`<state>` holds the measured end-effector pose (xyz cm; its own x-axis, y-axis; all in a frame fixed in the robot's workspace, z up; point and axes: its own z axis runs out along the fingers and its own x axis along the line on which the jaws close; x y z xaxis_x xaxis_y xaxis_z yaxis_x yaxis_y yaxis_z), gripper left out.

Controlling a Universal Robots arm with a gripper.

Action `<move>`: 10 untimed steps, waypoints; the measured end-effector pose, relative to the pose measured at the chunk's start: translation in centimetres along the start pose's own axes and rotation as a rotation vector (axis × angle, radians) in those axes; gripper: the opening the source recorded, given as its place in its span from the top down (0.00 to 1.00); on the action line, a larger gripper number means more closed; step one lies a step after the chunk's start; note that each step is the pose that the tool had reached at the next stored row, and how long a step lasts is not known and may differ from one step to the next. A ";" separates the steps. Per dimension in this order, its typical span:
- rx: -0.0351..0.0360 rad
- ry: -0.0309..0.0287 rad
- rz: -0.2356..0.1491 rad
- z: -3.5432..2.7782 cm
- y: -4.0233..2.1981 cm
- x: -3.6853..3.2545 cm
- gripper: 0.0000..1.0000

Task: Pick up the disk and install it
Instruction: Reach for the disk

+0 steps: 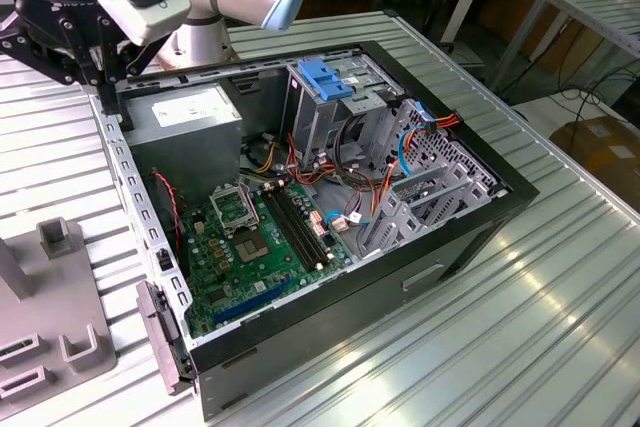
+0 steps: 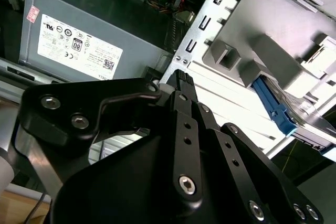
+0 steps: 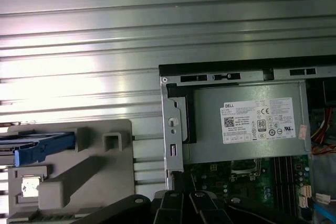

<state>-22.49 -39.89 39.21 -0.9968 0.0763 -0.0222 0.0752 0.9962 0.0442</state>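
Flagging risks as things stand: gripper (image 2: 180, 77) is held above the far corner of the open computer case (image 1: 470, 217) at the exterior view's left, over the power supply (image 3: 247, 124). Fingers (image 2: 185, 124) look closed pad to pad, with nothing held between them. The disk (image 3: 31, 142) is not yet picked. It is seated in the grey fixture (image 3: 100, 177) on the ribbed table (image 3: 79, 51), outside the case and near its wall on the exterior view's left, with its blue carrier frame (image 2: 270, 103) showing

Likely failure points, judged from this pose:
- if a descent were made with the fingers closed, they would be driven onto the disk rather than around it, and the drive or fixture could be knocked
- the case's perforated side rail (image 1: 125, 177) lies between gripper and fixture, so it could be clipped by a low traverse
- a grip taken on the blue plastic alone could flex or slip; the metal body is judged the safer surface
- the disk is seated in a slot, so it could be bound by a tilted pull
- the drive cage (image 1: 320, 127) is crowded by cables (image 1: 375, 197) and topped by a blue clip (image 1: 325, 77), so a snag or a skewed insertion is plausible there
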 end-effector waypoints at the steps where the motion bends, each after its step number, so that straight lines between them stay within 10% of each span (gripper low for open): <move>1: 0.0000 0.0000 0.000 0.00 -0.01 0.10 0.90; 10: 0.0000 0.0001 0.000 -0.02 -0.11 1.44 0.90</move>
<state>-23.93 -39.89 39.19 -0.9968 0.0762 -0.0222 0.0752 0.9962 0.0442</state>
